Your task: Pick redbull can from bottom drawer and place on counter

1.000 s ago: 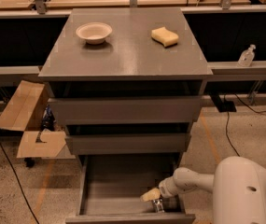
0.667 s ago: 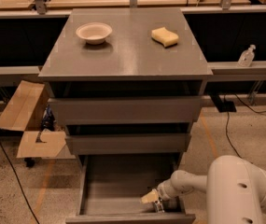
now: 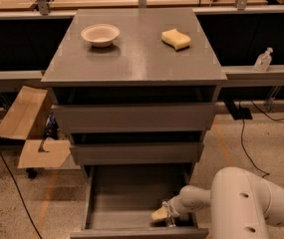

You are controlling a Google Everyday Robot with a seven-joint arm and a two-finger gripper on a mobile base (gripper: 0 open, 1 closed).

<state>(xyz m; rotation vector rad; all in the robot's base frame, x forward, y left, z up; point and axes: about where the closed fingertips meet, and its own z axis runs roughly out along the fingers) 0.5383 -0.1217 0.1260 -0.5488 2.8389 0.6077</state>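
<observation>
The bottom drawer is pulled open under the two wider grey drawers. My gripper reaches into the drawer's front right corner on the white arm, low near the drawer floor. A small shiny silvery thing shows right at the gripper's tip; it looks like the redbull can, mostly hidden by the gripper. I cannot tell whether the gripper holds it. The counter is the grey top of the cabinet.
A white bowl and a yellow sponge sit on the counter. A clear plastic bottle stands on the ledge at the right. Flattened cardboard lies at the left of the cabinet. Cables run over the floor at the right.
The arm has shifted a little to the left, and the gripper has moved slightly down toward the drawer's front edge. Nothing on the counter has moved.
</observation>
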